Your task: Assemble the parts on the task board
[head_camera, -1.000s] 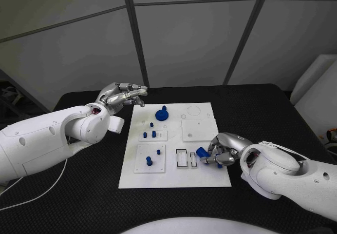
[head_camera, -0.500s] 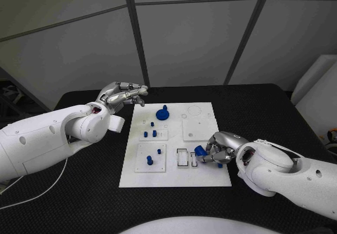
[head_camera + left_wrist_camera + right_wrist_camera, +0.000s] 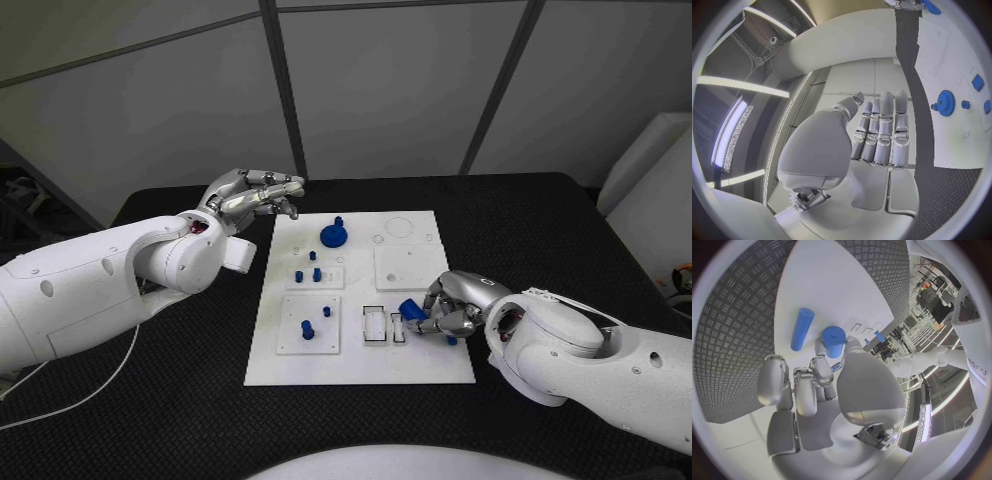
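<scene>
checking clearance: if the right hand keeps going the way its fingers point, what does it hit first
Likely the loose blue cylinder lying on the task board, just past the right hand, which already holds a blue part. Depth is unclear, so it might pass above.

No readable text, labels or signs.

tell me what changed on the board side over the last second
The right hand, holding a short blue cylinder, has edged slightly left and toward the far side, over the task board near the small slots. A longer blue rod lies on the board beside it. The left hand stayed raised off the board's far left corner, holding nothing; the blue gear and pegs on the board have not moved.
</scene>
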You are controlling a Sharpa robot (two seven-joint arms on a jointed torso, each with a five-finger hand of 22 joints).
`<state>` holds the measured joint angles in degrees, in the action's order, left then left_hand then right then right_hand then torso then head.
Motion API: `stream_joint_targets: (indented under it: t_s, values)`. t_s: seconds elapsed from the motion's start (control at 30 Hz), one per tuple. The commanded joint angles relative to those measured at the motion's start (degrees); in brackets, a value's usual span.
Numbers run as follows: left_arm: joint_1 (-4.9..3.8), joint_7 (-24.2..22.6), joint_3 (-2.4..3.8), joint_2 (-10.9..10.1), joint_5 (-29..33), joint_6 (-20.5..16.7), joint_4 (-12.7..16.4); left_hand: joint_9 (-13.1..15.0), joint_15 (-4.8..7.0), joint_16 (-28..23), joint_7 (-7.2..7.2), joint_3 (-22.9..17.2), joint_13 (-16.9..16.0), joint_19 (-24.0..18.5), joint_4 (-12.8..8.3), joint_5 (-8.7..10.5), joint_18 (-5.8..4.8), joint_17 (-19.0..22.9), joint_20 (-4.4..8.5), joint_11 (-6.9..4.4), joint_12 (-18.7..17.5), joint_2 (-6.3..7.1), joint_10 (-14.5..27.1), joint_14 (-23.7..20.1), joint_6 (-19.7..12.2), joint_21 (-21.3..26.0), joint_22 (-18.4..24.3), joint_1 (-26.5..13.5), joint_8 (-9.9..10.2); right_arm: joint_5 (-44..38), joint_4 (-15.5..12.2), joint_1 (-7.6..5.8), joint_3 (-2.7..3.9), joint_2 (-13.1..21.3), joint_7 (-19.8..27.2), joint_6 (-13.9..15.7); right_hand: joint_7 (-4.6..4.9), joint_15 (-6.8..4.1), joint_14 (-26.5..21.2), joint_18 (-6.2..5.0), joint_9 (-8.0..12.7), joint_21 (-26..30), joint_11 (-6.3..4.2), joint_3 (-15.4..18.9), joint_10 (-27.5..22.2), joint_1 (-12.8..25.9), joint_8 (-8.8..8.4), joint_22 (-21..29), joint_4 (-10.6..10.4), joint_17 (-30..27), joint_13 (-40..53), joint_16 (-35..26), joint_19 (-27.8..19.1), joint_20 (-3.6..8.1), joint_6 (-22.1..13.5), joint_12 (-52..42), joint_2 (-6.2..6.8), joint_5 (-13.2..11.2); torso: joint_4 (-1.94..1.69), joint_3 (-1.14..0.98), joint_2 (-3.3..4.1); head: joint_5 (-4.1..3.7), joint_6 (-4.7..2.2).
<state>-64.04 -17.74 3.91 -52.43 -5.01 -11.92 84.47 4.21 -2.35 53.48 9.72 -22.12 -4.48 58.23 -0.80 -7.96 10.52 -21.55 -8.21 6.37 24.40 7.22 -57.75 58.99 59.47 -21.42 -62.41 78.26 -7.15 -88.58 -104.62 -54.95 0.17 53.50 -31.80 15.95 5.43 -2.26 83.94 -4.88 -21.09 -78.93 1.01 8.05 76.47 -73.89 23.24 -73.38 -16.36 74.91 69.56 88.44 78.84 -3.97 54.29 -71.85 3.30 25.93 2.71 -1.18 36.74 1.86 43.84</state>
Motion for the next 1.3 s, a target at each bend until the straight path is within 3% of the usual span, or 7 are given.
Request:
stream_joint_targets:
  t_s: [0.03, 0.1, 0.27, 0.67, 0.83, 1.3]
  values:
    - [-0.07, -0.13, 0.04, -0.02, 0.04, 0.70, 0.11, -0.02, -0.17, -0.17, 0.06, 0.38, 0.05, 0.29, 0.12, -0.04, -0.16, 0.08, -0.17, -0.02, 0.23, -0.24, 0.25, -0.37, -0.32, 0.02, 0.05, -0.29, 0.21, 0.14, 0.05, 0.29, -0.30, 0.30, -1.40, -0.40, -0.82, -0.89, 5.64, 1.29, -1.03, -1.03, -0.66, 0.20, 1.78, -1.86, 1.11, -1.13, -0.10, 13.14, 1.90, 0.65, 0.87, 0.53, 1.40, -1.08, -1.33, 5.95, -0.07, -0.01, 0.06, -0.03, -0.34]
    - [-0.07, -0.14, 0.04, 0.08, 0.04, 0.70, -0.02, -0.02, -0.17, -0.17, 0.06, 0.38, 0.05, 0.29, 0.12, -0.04, -0.16, 0.08, -0.17, -0.02, 0.23, -0.24, 0.25, -0.37, -0.32, 0.02, 0.05, -0.29, 0.21, 2.48, -2.03, 0.26, -0.26, 1.40, -0.53, 3.44, -0.86, -0.92, 5.65, 1.30, -1.08, -1.06, -0.69, 0.24, 1.87, -1.78, 1.14, -1.18, -0.15, 13.17, 2.02, 0.66, 0.90, 0.56, 1.50, -1.16, -1.44, 6.18, -0.07, -0.02, 0.05, -0.04, -0.36]
    - [-0.06, -0.15, 0.04, 0.21, 0.04, 0.75, -0.16, -0.02, -0.17, -0.17, 0.06, 0.38, 0.05, 0.29, 0.12, -0.04, -0.16, 0.08, -0.17, -0.02, 0.23, -0.24, 0.25, -0.37, -0.32, 0.02, 0.05, -0.29, 0.21, 5.08, -4.91, 0.19, -0.17, 2.69, 0.61, 7.79, -0.97, -0.97, 5.67, 1.32, -1.14, -1.12, -0.77, 0.24, 1.96, -1.78, 1.18, -1.27, -0.15, 13.29, 2.11, 0.71, 0.95, 0.60, 1.68, -1.21, -1.59, 6.39, -0.05, 0.03, 0.07, -0.05, -0.37]
    - [-0.06, -0.15, 0.04, 0.20, 0.04, 0.80, -0.16, -0.02, -0.17, -0.17, 0.06, 0.38, 0.05, 0.29, 0.12, -0.04, -0.16, 0.08, -0.17, -0.02, 0.23, -0.24, 0.25, -0.37, -0.32, 0.02, 0.05, -0.29, 0.21, 6.12, -6.01, 0.08, -0.09, 1.84, 1.69, 9.87, -1.05, -1.03, 5.68, 1.33, -1.21, -1.15, -0.84, 0.28, 2.05, -1.72, 1.24, -1.32, -0.18, 13.33, 2.20, 0.73, 0.99, 0.64, 1.90, -1.24, -1.70, 6.50, -0.10, 0.02, 0.14, 0.20, -0.22]
    - [-0.06, -0.13, 0.04, 0.19, 0.04, 0.82, -0.20, -0.02, -0.17, -0.17, 0.06, 0.38, 0.05, 0.29, 0.12, -0.04, -0.16, 0.08, -0.17, -0.02, 0.23, -0.24, 0.25, -0.37, -0.32, 0.02, 0.05, -0.29, 0.21, 6.36, -5.73, 0.07, -0.09, 0.97, 2.12, 9.10, -1.08, -1.07, 5.68, 1.32, -1.28, -1.14, -0.88, 0.41, 2.13, -1.46, 1.26, -1.31, -0.25, 13.33, 2.28, 0.73, 0.97, 0.68, 2.04, -1.28, -1.76, 6.53, -0.02, -0.01, 0.09, 0.25, -0.19]
    - [-0.06, -0.18, 0.04, 0.40, 0.04, 0.86, -0.14, -0.02, -0.17, -0.18, 0.05, 0.42, 0.06, 0.29, 0.16, -0.07, -0.15, 0.12, -0.19, -0.02, 0.26, -0.32, 0.33, -0.39, -0.36, 0.11, 0.13, -0.29, 0.21, 8.39, -2.13, 0.02, -0.05, -3.94, 1.35, 2.21, -1.54, -1.35, 5.62, 1.28, -2.16, -0.97, -1.20, 2.87, 2.51, 3.93, 1.27, -1.20, -0.41, 13.04, 2.55, 0.59, 0.78, 0.95, 3.34, -0.86, -3.23, 4.08, -0.12, 0.06, 0.13, 0.30, -0.07]
